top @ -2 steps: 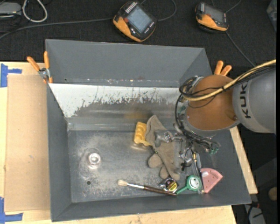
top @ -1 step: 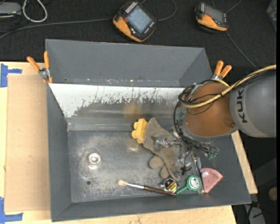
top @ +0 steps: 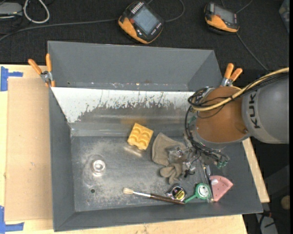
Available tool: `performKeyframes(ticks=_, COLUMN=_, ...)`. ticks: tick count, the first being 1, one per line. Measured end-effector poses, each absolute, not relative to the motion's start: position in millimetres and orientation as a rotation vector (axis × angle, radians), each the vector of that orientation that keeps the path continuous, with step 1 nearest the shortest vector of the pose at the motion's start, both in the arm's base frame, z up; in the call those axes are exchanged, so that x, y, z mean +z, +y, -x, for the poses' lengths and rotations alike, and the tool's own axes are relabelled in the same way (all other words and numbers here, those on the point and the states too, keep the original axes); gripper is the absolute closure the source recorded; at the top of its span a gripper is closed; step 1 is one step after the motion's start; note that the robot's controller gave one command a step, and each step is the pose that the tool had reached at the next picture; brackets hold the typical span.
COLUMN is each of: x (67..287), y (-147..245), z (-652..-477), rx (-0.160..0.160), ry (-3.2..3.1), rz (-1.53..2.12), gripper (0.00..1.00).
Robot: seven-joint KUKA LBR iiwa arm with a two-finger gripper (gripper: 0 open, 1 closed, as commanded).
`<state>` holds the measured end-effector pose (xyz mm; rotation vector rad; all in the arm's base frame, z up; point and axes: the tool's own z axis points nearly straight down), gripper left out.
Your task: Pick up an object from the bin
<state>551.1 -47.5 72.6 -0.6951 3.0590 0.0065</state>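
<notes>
The bin (top: 61, 155) is matt grey metal, its floor scuffed and scratched pale. The glove (top: 164, 152) is limp, dull cloth. The yellow block (top: 139, 136) looks bumpy on top. The small clear piece (top: 97, 165) gleams glossy. The brush (top: 151, 195) has a dark, shiny handle.

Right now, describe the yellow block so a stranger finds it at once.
In the grey bin, go to the floor's middle, below the back wall. Just left of the tan cloth lies the yellow block, alone in having a bumpy, waffle-like top.

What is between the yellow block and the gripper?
A crumpled tan glove lies between the yellow block and the gripper, seen in the camera view.
</notes>
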Motion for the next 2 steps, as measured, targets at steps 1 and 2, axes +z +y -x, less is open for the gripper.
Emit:
performKeyframes(ticks=1, x=73, y=-48, z=-550.7, rx=0.008, ry=3.067, rz=0.66, gripper=1.0)
performKeyframes(ticks=2, x=92, y=-48, z=-548.1, rx=0.011, ry=3.076, rz=0.652, gripper=1.0)
